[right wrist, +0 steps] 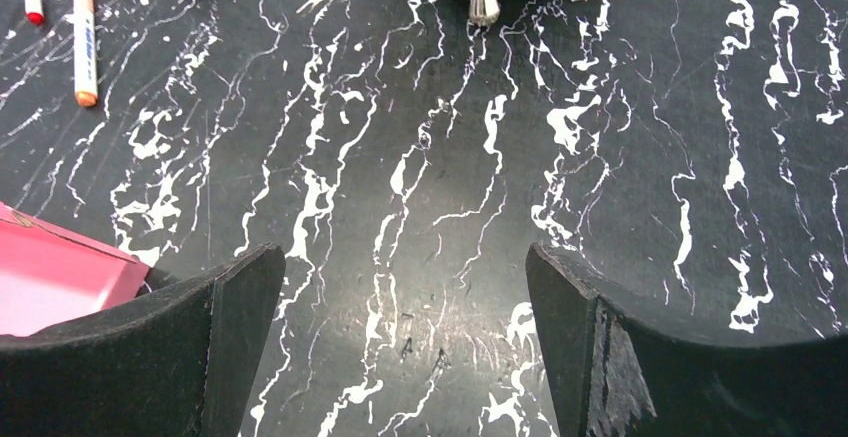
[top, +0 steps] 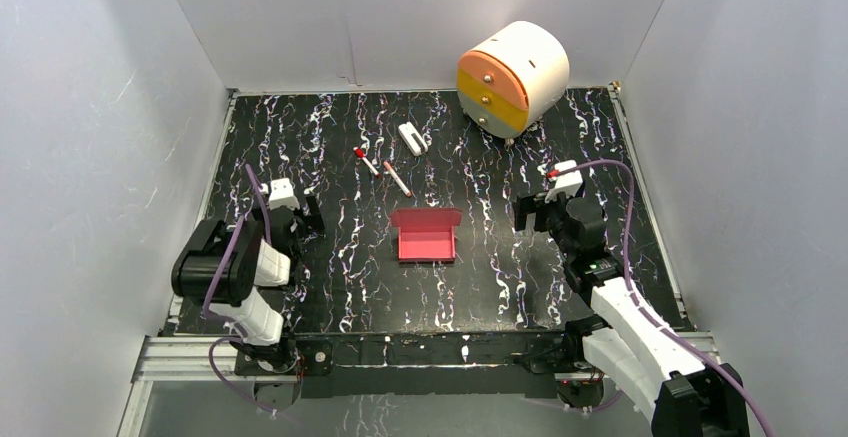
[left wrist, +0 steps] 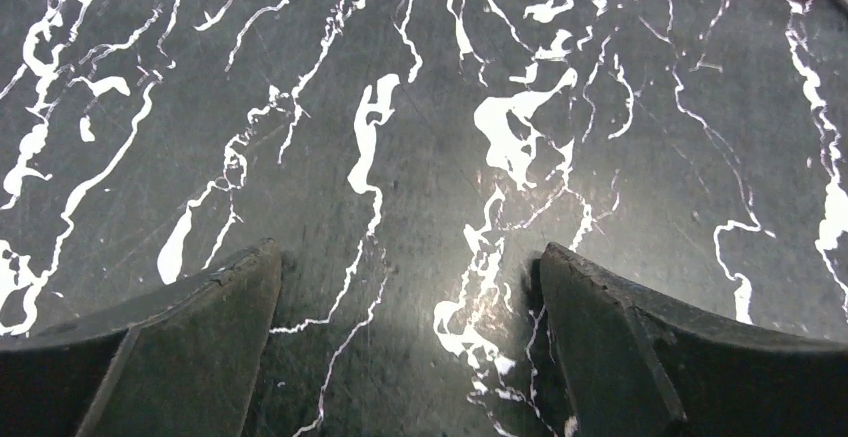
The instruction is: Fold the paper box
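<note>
The paper box [top: 427, 236], pink-red card, lies in the middle of the black marbled table with its lid flap standing open at the back. One corner of the paper box [right wrist: 55, 282] shows at the left edge of the right wrist view. My left gripper [top: 303, 213] hovers well to the box's left, open, with only table between its fingers [left wrist: 235, 307]. My right gripper [top: 528, 212] sits to the box's right, also open and empty, fingers [right wrist: 245, 302] spread wide over bare table.
A round white drawer unit [top: 513, 76] with orange and yellow fronts stands at the back right. A red-capped marker, an orange-capped one and a small white clip [top: 412, 138] lie behind the box. White walls enclose the table on three sides.
</note>
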{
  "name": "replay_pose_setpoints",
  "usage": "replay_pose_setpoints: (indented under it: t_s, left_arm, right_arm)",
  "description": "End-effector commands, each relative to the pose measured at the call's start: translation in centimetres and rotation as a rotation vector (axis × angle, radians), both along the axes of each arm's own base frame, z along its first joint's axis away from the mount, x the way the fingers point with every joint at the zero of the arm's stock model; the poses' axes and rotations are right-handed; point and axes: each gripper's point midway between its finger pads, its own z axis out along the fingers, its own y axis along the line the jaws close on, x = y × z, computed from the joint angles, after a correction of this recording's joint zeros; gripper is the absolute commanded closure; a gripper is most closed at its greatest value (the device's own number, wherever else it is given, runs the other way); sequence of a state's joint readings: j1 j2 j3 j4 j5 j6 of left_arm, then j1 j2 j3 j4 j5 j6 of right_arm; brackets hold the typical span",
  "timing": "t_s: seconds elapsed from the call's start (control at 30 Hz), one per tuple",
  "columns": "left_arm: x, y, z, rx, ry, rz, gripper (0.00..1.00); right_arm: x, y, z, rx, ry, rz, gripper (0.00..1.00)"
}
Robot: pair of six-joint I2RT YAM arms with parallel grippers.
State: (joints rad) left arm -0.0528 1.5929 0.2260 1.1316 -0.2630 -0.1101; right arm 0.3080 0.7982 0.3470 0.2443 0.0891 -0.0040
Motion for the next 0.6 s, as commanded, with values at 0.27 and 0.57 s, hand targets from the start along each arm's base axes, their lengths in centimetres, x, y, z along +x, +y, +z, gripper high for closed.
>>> replay_pose_setpoints:
  t_s: [0.27, 0.57]
  left_arm:
    - [1.4, -0.2, 1.6, 0.022, -0.111, -0.037, 0.02]
    - [1.7, -0.2, 2.9, 0.03, -0.12, -0.041, 0.02]
  right_arm:
    - [1.4, 1.9, 3.3, 0.051, -0.078, 0.074, 0.0]
    - [1.0, 3.7, 3.1, 0.072, -0.062, 0.181, 0.0]
